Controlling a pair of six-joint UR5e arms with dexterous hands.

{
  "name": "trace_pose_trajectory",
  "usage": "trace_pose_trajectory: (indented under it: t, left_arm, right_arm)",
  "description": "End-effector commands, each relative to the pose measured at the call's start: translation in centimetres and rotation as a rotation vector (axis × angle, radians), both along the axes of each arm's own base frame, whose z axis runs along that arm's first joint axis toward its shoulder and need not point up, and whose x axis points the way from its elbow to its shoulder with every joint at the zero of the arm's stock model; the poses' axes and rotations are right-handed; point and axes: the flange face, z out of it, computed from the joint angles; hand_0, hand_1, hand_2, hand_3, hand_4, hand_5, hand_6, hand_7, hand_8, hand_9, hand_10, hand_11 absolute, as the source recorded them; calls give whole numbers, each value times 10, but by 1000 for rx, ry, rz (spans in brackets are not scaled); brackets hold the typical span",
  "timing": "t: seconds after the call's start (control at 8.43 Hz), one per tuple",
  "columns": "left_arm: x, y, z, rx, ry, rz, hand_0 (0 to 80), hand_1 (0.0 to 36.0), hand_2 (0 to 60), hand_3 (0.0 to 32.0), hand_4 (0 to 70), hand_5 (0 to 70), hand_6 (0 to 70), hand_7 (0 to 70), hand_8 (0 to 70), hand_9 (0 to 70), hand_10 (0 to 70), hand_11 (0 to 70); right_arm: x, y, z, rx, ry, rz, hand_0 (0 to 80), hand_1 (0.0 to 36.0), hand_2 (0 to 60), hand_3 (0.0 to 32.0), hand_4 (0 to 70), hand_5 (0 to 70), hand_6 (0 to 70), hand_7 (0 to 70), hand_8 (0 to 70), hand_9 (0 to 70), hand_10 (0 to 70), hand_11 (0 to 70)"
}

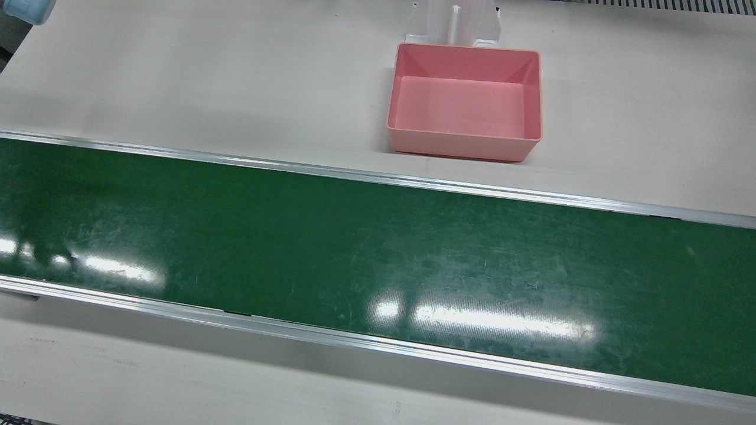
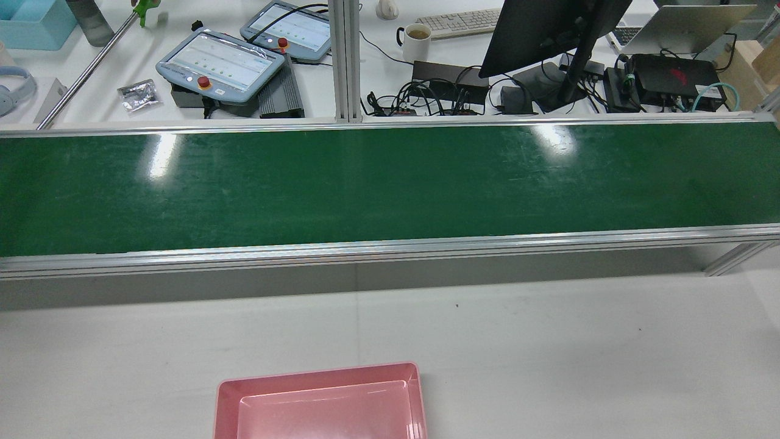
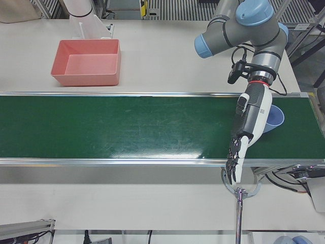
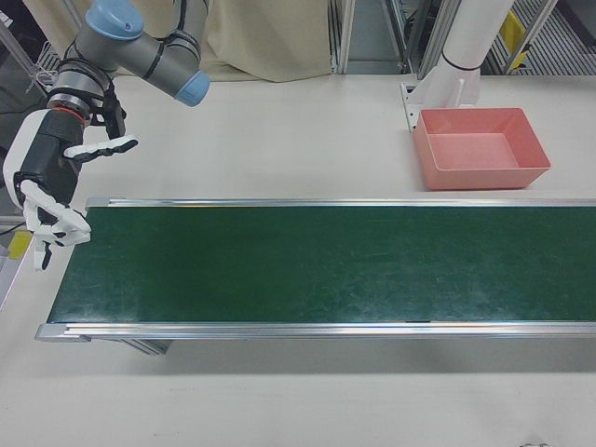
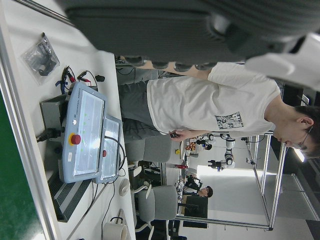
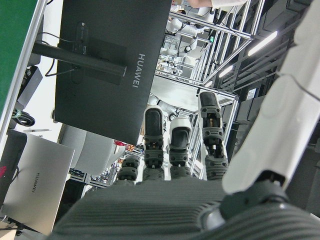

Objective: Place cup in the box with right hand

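notably, the blue cup [image 3: 272, 119] lies at the far end of the green conveyor belt [image 3: 127, 127] in the left-front view, half hidden behind the left hand [image 3: 247, 124], which reaches out level with its fingers extended forward and apart, holding nothing. whether that hand touches the cup cannot be told. the cup appears only in this view; its base and whether it stands upright or lies tipped are hidden.

the right hand [image 4: 51, 191] hovers over the opposite end of the belt in the right-front view, fingers spread and empty, well apart from the cup. the pink box [image 4: 480, 147] stands empty on the white table [image 4: 279, 140], just beside the belt's rail and near the white pedestal [image 4: 452, 65].

handling, as a judgement: the cup looks like thin, smooth plastic, so probably light, fairly stiff but able to flex at the rim, and somewhat slippery against the glossy belt. a hold around the side wall below the rim, fingers opposed across its width, seems safest; pinching the rim alone risks tipping it or letting it slide.
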Motion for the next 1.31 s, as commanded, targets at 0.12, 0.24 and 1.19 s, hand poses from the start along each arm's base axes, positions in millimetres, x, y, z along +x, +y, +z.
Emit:
trace_pose_trajectory:
  t: [0.12, 0.24, 1.19]
  left_arm:
    - [-1, 0, -1, 2, 0, -1, 0, 0, 0, 0, 0, 0, 0, 0, 0, 0, 0, 0]
    - [-1, 0, -1, 2, 0, -3, 0, 0, 0, 0, 0, 0, 0, 0, 0, 0, 0, 0]
    - [-1, 1, 0, 0, 0, -1, 0, 0, 0, 0, 0, 0, 0, 0, 0, 0, 0, 0]
  right_arm:
    - [2, 8, -2, 0, -3, 4, 512, 41, 0, 0, 272, 55, 235, 700, 234, 472, 64, 102]
    - [3, 10, 2, -7, -18, 4, 517, 23, 0, 0, 276, 55, 233, 700, 235, 473, 64, 103]
    - [10, 21, -28, 31, -46, 19, 506, 17, 0, 0, 254, 54, 245, 700, 251, 490, 60, 96]
